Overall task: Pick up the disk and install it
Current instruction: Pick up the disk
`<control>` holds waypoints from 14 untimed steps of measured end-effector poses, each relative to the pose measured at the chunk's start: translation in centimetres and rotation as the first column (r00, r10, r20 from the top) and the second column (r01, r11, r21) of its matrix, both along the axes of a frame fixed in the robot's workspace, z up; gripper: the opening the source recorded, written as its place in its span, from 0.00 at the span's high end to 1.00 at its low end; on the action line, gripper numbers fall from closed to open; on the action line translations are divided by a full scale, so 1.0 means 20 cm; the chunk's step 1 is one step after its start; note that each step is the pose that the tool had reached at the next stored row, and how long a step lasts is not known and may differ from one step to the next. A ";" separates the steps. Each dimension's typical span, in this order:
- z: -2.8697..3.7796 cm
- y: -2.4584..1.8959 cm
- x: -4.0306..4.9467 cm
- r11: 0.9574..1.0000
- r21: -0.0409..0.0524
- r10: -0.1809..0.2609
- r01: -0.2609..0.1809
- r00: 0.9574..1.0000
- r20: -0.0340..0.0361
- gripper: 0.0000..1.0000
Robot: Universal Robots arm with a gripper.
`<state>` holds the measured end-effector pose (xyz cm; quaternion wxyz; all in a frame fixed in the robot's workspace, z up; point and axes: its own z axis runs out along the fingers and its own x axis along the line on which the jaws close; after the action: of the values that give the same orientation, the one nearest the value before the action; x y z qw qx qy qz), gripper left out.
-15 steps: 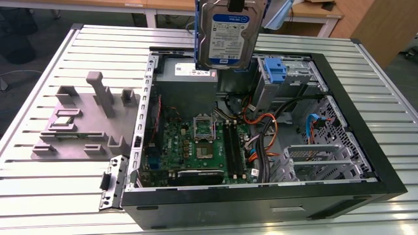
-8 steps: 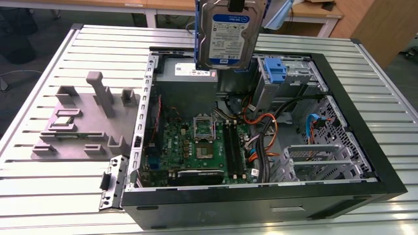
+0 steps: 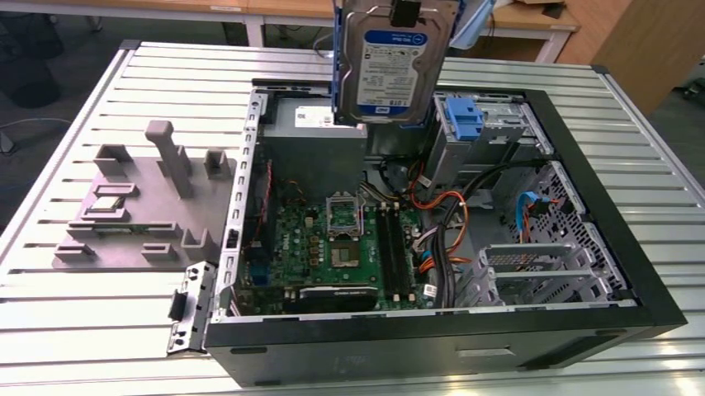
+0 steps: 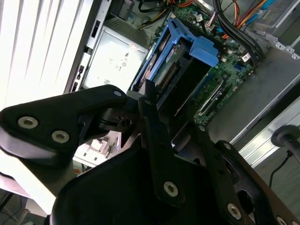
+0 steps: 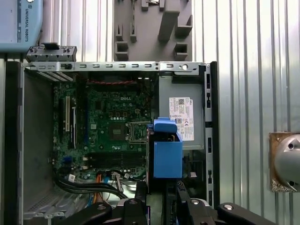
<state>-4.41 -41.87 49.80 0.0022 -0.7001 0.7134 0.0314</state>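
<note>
The disk [image 3: 391,70] hangs label-out right beneath the gripper [image 3: 404,11] — jaws pinching its upper end — held in the air over the open computer case [image 3: 418,351], motherboard [image 3: 330,247] and upright blue bracket [image 3: 468,124] lower down — well below the pincer

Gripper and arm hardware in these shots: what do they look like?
The gripper is matte black in both wrist views, built from flat bar linkages with rounded ends and joined by silver screw heads at the pivots. In the first wrist view, the arm's joint cap is pale blue-grey with dark print.
</note>
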 end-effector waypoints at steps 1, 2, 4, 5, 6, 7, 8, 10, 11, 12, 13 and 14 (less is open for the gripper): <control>-0.001 -0.009 0.003 1.000 0.000 0.000 0.000 1.000 0.000 0.65; -0.001 -0.017 0.006 1.000 0.000 0.000 0.000 1.000 0.000 0.65; -0.002 -0.033 0.012 1.000 0.000 0.000 0.000 1.000 0.000 0.65; -0.002 -0.041 0.015 1.000 0.000 0.000 0.000 1.000 0.000 0.65; -0.002 -0.049 0.018 1.000 0.000 0.000 0.000 1.000 0.000 0.65; -0.003 -0.058 0.021 1.000 0.000 0.000 0.000 1.000 0.000 0.65; -0.003 -0.066 0.024 1.000 0.000 0.000 0.000 1.000 0.000 0.65; -0.004 -0.082 0.030 1.000 0.000 0.000 0.000 1.000 0.000 0.65; -0.004 -0.090 0.032 1.000 0.000 0.000 0.000 1.000 0.000 0.65; -0.005 -0.098 0.034 1.000 0.000 0.000 0.000 1.000 0.000 0.65; -0.005 -0.103 0.036 1.000 0.000 0.000 0.000 1.000 0.000 0.65; -0.005 -0.106 0.039 1.000 0.000 0.000 0.000 1.000 0.000 0.65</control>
<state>-3.62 -43.99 49.70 0.0022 -0.6999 0.7135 0.0315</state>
